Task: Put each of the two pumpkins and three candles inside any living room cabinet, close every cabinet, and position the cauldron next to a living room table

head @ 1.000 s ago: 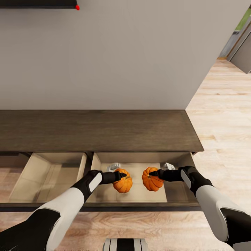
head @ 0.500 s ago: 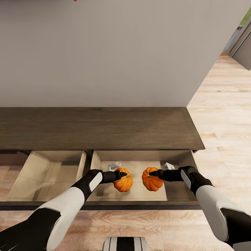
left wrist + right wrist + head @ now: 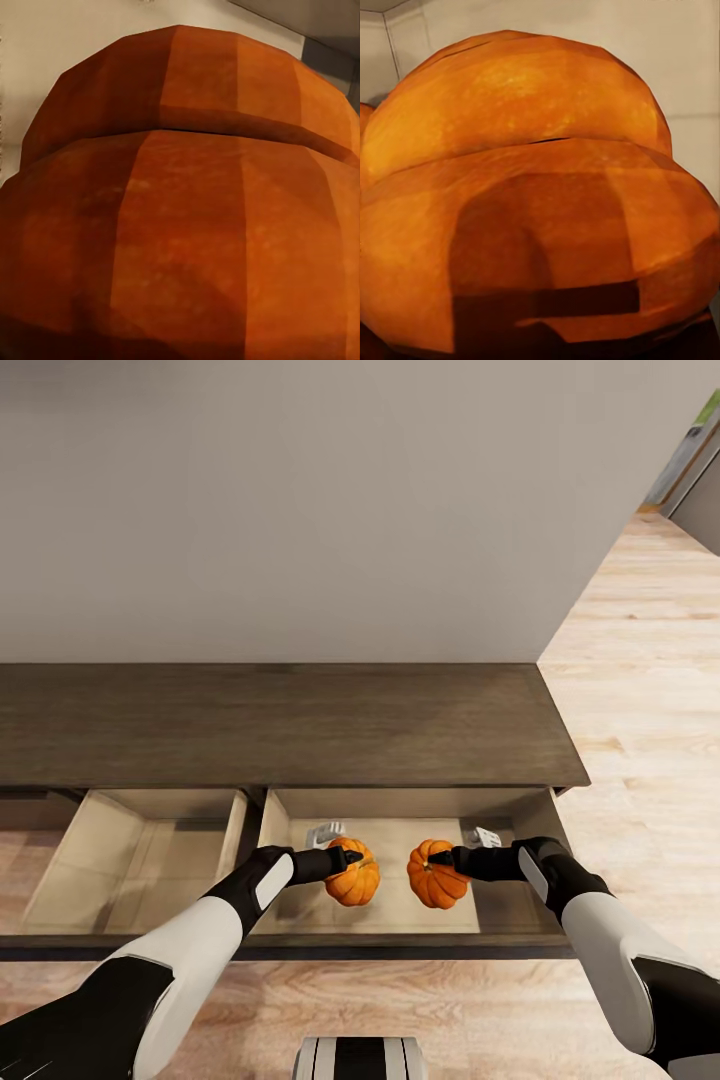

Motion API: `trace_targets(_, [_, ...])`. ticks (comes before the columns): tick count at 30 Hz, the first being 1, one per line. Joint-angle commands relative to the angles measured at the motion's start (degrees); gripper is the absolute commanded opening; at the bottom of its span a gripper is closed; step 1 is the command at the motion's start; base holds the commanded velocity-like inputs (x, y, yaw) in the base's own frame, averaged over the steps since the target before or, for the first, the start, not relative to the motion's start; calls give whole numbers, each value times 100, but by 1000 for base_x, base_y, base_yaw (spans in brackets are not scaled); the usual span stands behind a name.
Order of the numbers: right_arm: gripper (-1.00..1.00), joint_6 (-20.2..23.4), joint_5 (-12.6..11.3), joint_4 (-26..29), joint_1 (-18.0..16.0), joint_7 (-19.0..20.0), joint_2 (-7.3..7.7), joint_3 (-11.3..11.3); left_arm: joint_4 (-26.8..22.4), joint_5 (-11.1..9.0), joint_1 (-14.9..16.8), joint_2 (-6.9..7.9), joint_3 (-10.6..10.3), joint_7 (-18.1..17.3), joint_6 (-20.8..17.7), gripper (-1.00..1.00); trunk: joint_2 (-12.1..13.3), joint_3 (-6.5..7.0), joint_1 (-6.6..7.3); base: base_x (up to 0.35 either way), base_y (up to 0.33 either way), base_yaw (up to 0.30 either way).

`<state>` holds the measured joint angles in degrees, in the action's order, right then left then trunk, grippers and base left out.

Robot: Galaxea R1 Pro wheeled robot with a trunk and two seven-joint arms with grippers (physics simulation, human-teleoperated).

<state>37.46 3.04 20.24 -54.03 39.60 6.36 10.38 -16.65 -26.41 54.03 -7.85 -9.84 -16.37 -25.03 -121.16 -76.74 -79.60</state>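
At the lower middle of the head view, our left gripper pinches a small ribbed orange pumpkin at its top, and our right gripper pinches a second orange pumpkin just beside the first, a narrow gap between the two. Both hang inside the open right drawer of the long, low, dark brown wooden cabinet; whether they touch the drawer's pale floor we cannot tell. Behind them two small pale grey objects lie near the drawer's back wall. To the left, a second drawer is pulled out. Around the cabinet we see a plain grey wall above and a light wooden floor at right.
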Motion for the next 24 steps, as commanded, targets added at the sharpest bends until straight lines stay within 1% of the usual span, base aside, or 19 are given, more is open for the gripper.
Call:
trace_targets(1, [-100, 37, 23, 8, 5, 28, -2, 43, -5, -25, 2, 4, -18, -7, -22, -100, -1, -3, 1, 0, 0, 0])
trace_targets(6, [-100, 28, 7, 57, 39, 59, 7, 61, -5, -30, 2, 4, -18, -13, -14, -100, -1, -24, 1, 0, 0, 0])
trace_targets(11, [-100, 2, -1, 61, -15, 30, 41, 77, -5, -33, 2, -4, -18, -59, -5, -100, -1, -68, 1, 0, 0, 0])
trace_targets(13, [-100, -6, -3, 61, -21, 26, 75, 78, -6, -35, 2, -5, -18, -72, -4, -100, -1, -86, 1, 0, 0, 0])
trace_targets(15, [-100, -16, -6, 65, -26, 22, 149, 91, -10, -33, 2, -5, -18, -79, -3, -100, -1, -105, 1, 0, 0, 0])
trace_targets(17, [-100, -25, -6, 67, -34, 16, 279, 112, -45, -33, 2, -6, -19, -84, -2, -100, -1, -123, 1, 0, 0, 0])
trace_targets(18, [-100, -26, -6, 66, -37, 13, 304, 116, -61, -32, 2, -6, -21, -85, -2, -100, -1, -132, 1, 0, 0, 0])
trace_targets(21, [-100, -28, -4, 65, -43, 11, 332, 115, -89, -31, 5, -9, -29, -86, -4, -100, -1, -160, 1, 0, 0, 0])
trace_targets(24, [-100, -38, 2, 61, -45, 6, 306, 103, -110, -29, 19, -11, -32, -82, -9, -100, -1, -187, 1, 0, 0, 0])
